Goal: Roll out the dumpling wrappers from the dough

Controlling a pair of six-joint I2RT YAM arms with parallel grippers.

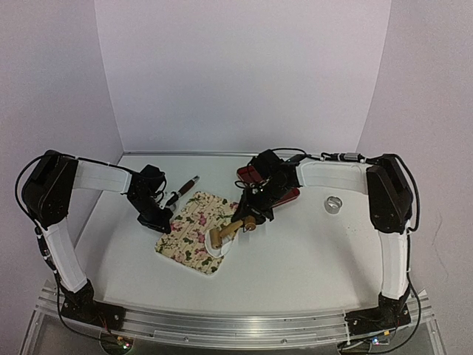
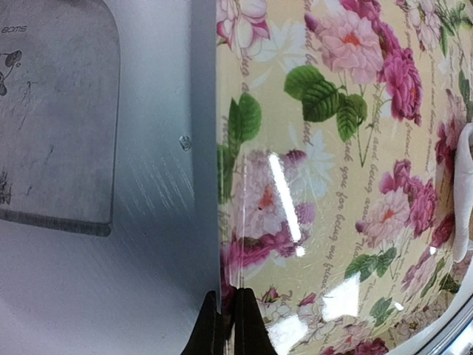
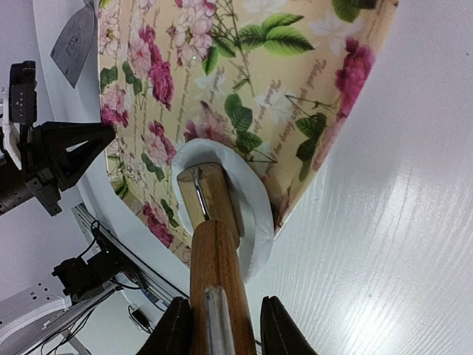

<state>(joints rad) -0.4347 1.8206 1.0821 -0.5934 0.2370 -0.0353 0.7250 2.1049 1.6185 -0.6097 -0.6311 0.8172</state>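
Observation:
A floral cutting board [image 1: 188,229] lies on the table between the arms. On its near right corner lies a thin flat white dough wrapper [image 1: 221,251], partly hanging over the board's edge [image 3: 255,203]. A wooden roller [image 1: 219,237] rests on the dough, its drum [image 3: 211,196] pressing on the sheet. My right gripper [image 3: 225,299] is shut on the roller's wooden handle [image 3: 218,266], also seen from above [image 1: 253,213]. My left gripper [image 2: 230,296] is shut on the board's left edge [image 2: 222,222], at the board's left side [image 1: 161,224]. White dough [image 2: 464,192] shows at the far right of the left wrist view.
A red tray [image 1: 247,176] sits behind my right gripper, mostly hidden. A shiny metal ring cutter [image 1: 334,204] stands to the right. A dark-handled tool [image 1: 182,191] lies behind the board. A grey flat scraper [image 2: 55,111] lies left of the board.

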